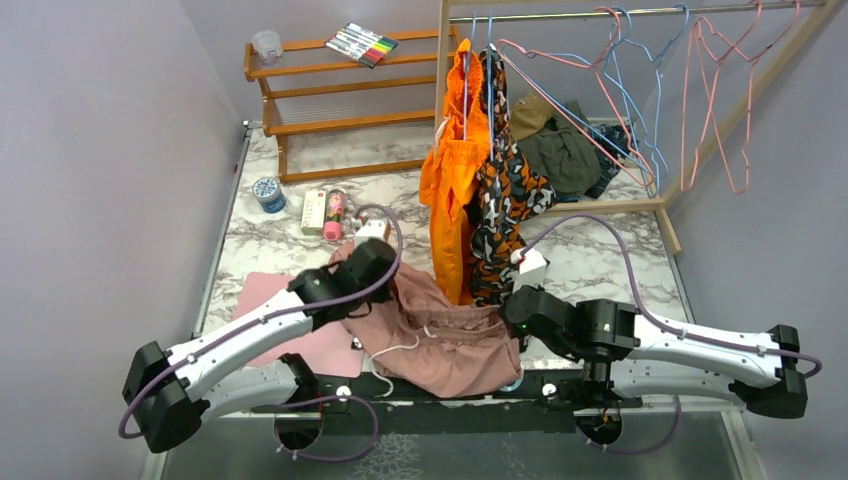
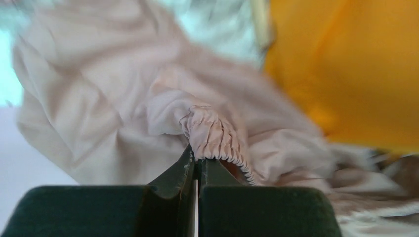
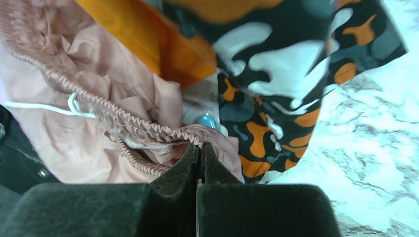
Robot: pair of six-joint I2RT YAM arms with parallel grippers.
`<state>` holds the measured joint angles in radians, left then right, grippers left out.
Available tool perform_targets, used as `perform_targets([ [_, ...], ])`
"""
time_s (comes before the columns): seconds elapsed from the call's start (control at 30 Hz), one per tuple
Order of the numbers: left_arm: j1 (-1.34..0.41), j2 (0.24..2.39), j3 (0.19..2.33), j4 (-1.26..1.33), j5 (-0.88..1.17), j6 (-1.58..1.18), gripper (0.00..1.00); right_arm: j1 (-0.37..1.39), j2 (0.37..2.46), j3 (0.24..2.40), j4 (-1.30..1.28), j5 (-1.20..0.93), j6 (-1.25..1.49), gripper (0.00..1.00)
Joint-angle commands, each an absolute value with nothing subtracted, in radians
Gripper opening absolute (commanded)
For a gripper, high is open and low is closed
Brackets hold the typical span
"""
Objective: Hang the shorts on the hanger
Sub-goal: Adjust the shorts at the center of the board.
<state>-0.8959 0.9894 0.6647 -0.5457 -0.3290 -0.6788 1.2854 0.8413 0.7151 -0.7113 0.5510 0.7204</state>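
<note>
We have shorts (image 1: 440, 335) slung between both arms over near edge of table (image 1: 600, 260), beside hanging orange garment (image 1: 450, 190). Left gripper (image 2: 197, 160) pinches gathered waistband (image 2: 213, 136) — right gripper (image 3: 199, 148) likewise. Fabric looks soft, light, floppy — we judge elastic waistband the surest hold.

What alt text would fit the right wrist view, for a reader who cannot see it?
The right gripper is shut on the gathered waistband of the dusty-pink shorts, whose white drawstring trails to the left. Behind them hang a plain orange garment and an orange-black-grey camouflage garment, with the marble table at the right.
</note>
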Motion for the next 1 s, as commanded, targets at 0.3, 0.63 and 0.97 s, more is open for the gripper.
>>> perform_targets([
  [0.3, -0.818, 0.947, 0.908, -0.502, -0.163, -0.647, 0.0, 1.285, 0.833, 0.814, -0.864, 0.761, 0.914, 0.01],
  [0.63, -0.819, 0.905, 0.638, -0.393, -0.092, -0.76, 0.0, 1.285, 0.911, 0.657, -0.716, 0.647, 0.969, 0.01],
  [0.97, -0.819, 0.931, 0.627, -0.385, -0.12, -0.776, 0.0, 1.284, 0.894, 0.653, -0.67, 0.577, 0.833, 0.06],
])
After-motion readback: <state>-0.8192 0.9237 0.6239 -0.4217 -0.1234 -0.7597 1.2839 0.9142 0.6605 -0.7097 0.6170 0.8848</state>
